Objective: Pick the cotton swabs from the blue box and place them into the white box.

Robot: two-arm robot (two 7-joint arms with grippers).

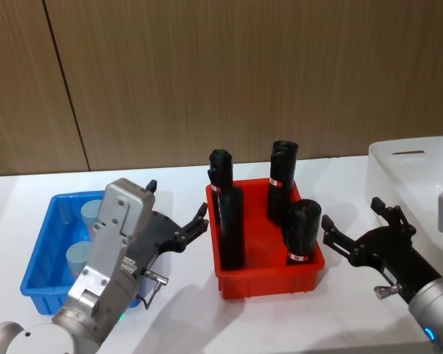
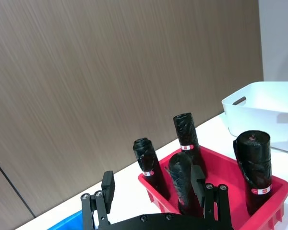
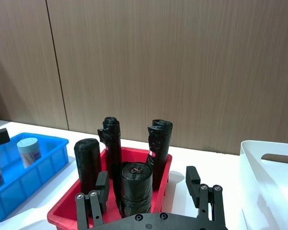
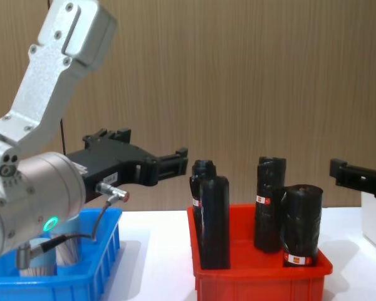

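The blue box (image 1: 38, 254) stands at the table's left with two cotton swabs tubs (image 1: 93, 213) (image 1: 78, 257) upright inside; the right wrist view shows them too (image 3: 29, 150). My left gripper (image 1: 179, 203) hovers open and empty above the blue box's right side, fingers pointing toward the red bin; from the chest it hangs well above the box (image 4: 147, 147). Also open and empty, my right gripper (image 1: 352, 214) sits just right of the red bin. The white box (image 1: 417, 166) is at the far right, beyond the right gripper.
A red bin (image 1: 269, 279) with several tall black rolls (image 1: 303, 230) stands in the middle, between the blue and white boxes. Bare white table lies in front of it. A wood-panel wall closes the back.
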